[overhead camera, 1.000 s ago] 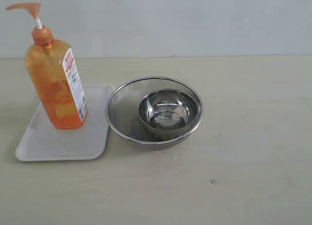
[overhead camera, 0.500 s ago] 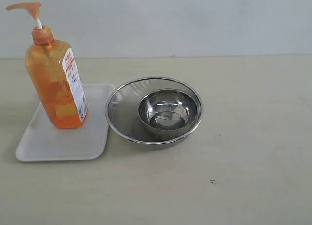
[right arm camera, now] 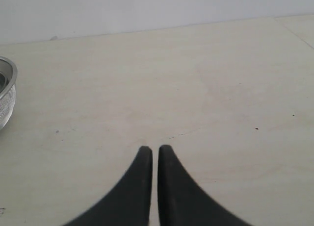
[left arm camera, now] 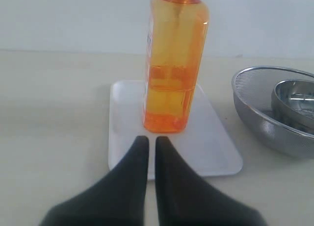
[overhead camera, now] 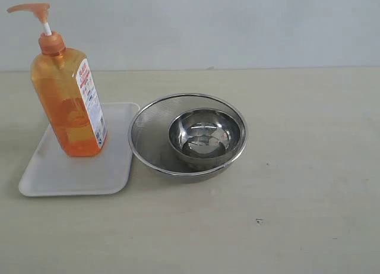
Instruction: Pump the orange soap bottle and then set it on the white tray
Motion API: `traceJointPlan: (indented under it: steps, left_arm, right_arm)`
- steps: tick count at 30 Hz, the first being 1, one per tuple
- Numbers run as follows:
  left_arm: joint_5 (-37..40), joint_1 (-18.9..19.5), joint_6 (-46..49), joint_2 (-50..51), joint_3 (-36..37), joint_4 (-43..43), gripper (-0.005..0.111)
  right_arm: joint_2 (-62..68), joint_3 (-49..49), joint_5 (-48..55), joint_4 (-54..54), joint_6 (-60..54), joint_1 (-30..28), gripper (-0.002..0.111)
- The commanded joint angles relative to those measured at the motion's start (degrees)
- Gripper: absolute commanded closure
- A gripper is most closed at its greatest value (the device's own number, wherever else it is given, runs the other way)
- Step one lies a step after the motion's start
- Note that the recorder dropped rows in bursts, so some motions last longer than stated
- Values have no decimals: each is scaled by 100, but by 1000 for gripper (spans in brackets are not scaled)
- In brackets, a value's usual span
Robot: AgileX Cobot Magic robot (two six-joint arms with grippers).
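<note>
Comparison with the two earlier exterior pictures: no object has changed place, and the orange soap bottle (overhead camera: 68, 107) stands as it did then.

The pale table (overhead camera: 309, 167) carries every item. The white tray (overhead camera: 59, 179) lies at the left of the exterior view, its long side running away from the camera. The round steel mesh strainer (overhead camera: 145, 137) sits just beside the tray's right edge, its rim overlapping that edge in the exterior view; whether the two touch cannot be told. A smaller steel bowl (overhead camera: 205, 134) rests inside the strainer, toward its right side.

The orange soap bottle stands upright on the far half of the tray, clear of the rim. Its white label (overhead camera: 92, 101) faces the strainer, and its orange pump head (overhead camera: 29, 9) is raised on the white stem (overhead camera: 47, 28), spout pointing left.

The left gripper (left arm camera: 148, 140) is held back short of the tray with only a thin slit between its dark fingers and nothing between them; the tips are well short of the bottle. The right gripper (right arm camera: 154, 150) is likewise drawn together and empty, over bare table with the strainer rim at the picture's edge.
</note>
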Motion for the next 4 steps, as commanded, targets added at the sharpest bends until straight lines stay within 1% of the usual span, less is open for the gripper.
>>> traceJointPlan:
  steps: [1,4]
  left_arm:
    - [-74,20,27,-15,14,-63,102]
    - [-74,20,27,-15,14,-63,102]
  right_arm:
    - [-22,-3,-40,-41,29,-13,108]
    - [-22,-3,-40,-41,29,-13,108]
